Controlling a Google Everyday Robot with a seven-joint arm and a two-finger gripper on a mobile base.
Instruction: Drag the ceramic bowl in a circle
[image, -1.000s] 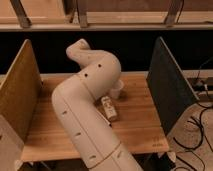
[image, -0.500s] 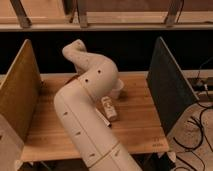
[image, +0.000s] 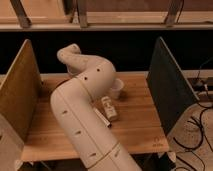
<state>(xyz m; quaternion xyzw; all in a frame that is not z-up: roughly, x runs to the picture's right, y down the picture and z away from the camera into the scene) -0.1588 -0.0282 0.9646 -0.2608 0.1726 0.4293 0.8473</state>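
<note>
My thick white jointed arm (image: 82, 107) reached across the pale wooden table (image: 137, 125) and hid both my gripper, somewhere past the elbow at the far left with its fingers together, and the orange-red ceramic bowl, so I could not tell where the bowl sat or whether I touched it. I judged the circle as not visibly begun, with a small white cup (image: 116, 88) and a small pale oblong packet (image: 109, 108) lying nearer the camera, right of where my gripper must have been.
</note>
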